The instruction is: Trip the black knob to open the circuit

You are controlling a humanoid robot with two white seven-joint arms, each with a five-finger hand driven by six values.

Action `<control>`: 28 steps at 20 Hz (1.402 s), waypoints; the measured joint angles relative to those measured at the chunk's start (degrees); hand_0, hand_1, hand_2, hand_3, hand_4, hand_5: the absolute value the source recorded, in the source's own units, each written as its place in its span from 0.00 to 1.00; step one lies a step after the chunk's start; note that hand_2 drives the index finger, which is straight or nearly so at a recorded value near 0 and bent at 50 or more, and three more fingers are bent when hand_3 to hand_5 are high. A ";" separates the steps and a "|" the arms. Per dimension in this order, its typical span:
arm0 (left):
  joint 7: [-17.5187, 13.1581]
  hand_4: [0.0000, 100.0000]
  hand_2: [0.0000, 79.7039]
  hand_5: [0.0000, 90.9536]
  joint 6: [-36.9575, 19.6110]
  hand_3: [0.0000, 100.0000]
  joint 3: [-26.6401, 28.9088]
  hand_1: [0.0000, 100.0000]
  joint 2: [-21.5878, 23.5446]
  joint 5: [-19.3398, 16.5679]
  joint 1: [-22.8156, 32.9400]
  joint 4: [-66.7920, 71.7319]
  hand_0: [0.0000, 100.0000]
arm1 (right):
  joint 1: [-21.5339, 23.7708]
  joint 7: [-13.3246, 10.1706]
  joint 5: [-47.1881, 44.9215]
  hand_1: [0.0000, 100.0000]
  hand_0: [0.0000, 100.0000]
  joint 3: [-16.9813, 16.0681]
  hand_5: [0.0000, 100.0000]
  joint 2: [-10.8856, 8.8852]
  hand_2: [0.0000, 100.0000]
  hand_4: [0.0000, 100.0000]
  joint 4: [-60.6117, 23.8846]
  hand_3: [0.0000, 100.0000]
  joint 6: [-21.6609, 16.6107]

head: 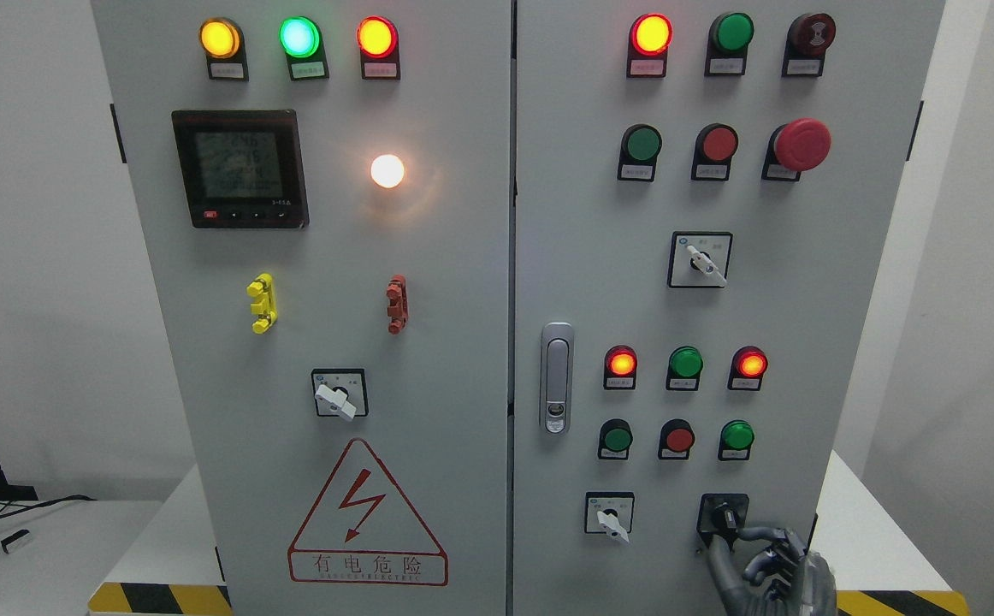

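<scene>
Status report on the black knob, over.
Right hand at the black knob, fingers curled beside it, grip unconfirmed. Left hand out of view. Knob on the right cabinet door, lower right corner. Nothing blocking it.

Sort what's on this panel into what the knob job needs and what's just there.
Job:
- black knob
- right hand, fingers at the knob

Just there:
- white selector switch beside it
- red mushroom button
- door handle
- digital meter
- warning triangle

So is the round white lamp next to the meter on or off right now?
On. The white lamp glows brightly and casts a warm halo on the grey cabinet door around it.
</scene>
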 measured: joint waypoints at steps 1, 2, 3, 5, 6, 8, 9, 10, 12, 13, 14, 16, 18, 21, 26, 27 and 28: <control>0.00 0.00 0.00 0.00 0.00 0.00 0.00 0.39 0.00 0.00 0.00 0.00 0.12 | -0.01 0.01 0.01 0.81 0.28 0.16 0.98 0.00 0.54 0.91 0.00 0.92 0.00; 0.00 0.00 0.00 0.00 0.00 0.00 0.00 0.39 0.00 0.00 0.00 0.00 0.12 | -0.02 0.04 0.01 0.81 0.28 0.30 0.98 0.00 0.55 0.91 0.01 0.92 0.01; 0.00 0.00 0.00 0.00 0.00 0.00 0.00 0.39 0.00 0.00 0.00 0.00 0.12 | -0.03 0.04 0.02 0.81 0.28 0.42 0.98 0.00 0.55 0.91 0.01 0.92 0.01; 0.00 0.00 0.00 0.00 0.00 0.00 0.00 0.39 0.00 0.00 0.00 0.00 0.12 | -0.04 -0.17 0.03 0.81 0.28 0.63 0.99 0.00 0.57 0.91 0.02 0.93 0.01; 0.00 0.00 0.00 0.00 0.00 0.00 0.00 0.39 0.00 0.00 0.00 0.00 0.12 | -0.04 -0.26 0.03 0.81 0.28 0.71 0.99 0.00 0.57 0.91 0.02 0.93 0.01; 0.00 0.00 0.00 0.00 0.00 0.00 0.00 0.39 0.00 0.00 0.00 0.01 0.12 | -0.05 -0.40 0.04 0.81 0.28 0.86 0.99 0.00 0.57 0.91 0.03 0.93 0.03; 0.00 0.00 0.00 0.00 0.00 0.00 0.00 0.39 0.01 0.00 0.00 0.01 0.12 | -0.05 -0.44 0.04 0.81 0.28 0.93 0.99 0.00 0.57 0.91 0.04 0.93 0.05; 0.00 0.00 0.00 0.00 0.00 0.00 0.00 0.39 0.01 0.00 0.00 0.01 0.12 | -0.05 -0.46 0.04 0.81 0.28 1.01 0.99 0.00 0.57 0.91 0.05 0.93 0.05; 0.00 0.00 0.00 0.00 0.00 0.00 0.00 0.39 0.01 0.00 0.00 0.01 0.12 | -0.05 -0.49 0.04 0.81 0.28 1.12 0.99 0.00 0.58 0.91 0.07 0.94 0.06; 0.00 0.00 0.00 0.00 0.00 0.00 0.00 0.39 0.01 0.00 0.00 0.01 0.12 | -0.05 -0.54 0.04 0.81 0.28 1.16 0.99 0.00 0.58 0.92 0.07 0.94 0.07; 0.00 0.00 0.00 0.00 0.00 0.00 0.00 0.39 0.01 0.00 0.00 0.01 0.12 | -0.05 -0.56 0.04 0.81 0.28 1.22 0.99 0.00 0.58 0.92 0.08 0.94 0.07; 0.00 0.00 0.00 0.00 0.00 0.00 0.00 0.39 0.01 0.00 0.00 0.01 0.12 | -0.08 -0.58 0.04 0.81 0.28 1.28 0.99 0.00 0.58 0.92 0.10 0.94 0.07; 0.00 0.00 0.00 0.00 0.00 0.00 0.00 0.39 0.01 0.00 0.00 0.01 0.12 | -0.14 -0.58 0.07 0.80 0.28 1.36 0.99 0.00 0.58 0.92 0.13 0.94 0.07; 0.00 0.00 0.00 0.00 0.00 0.00 0.00 0.39 0.01 0.00 0.00 0.01 0.12 | -0.22 -0.58 0.10 0.80 0.28 1.39 0.99 0.00 0.58 0.92 0.20 0.95 0.07; 0.00 0.00 0.00 0.00 0.00 0.00 0.00 0.39 0.01 0.00 0.00 0.00 0.12 | -0.32 -0.59 0.12 0.80 0.27 1.42 0.99 0.00 0.58 0.92 0.42 0.95 0.07; 0.00 0.00 0.00 0.00 0.00 0.00 0.00 0.39 0.01 0.00 0.00 0.00 0.12 | -0.34 -0.59 0.12 0.80 0.27 1.44 0.99 0.00 0.59 0.92 0.44 0.95 0.07; 0.00 0.00 0.00 0.00 0.00 0.00 0.00 0.39 0.01 0.00 0.00 0.00 0.12 | -0.34 -0.59 0.12 0.80 0.27 1.44 0.99 0.00 0.59 0.92 0.47 0.95 0.07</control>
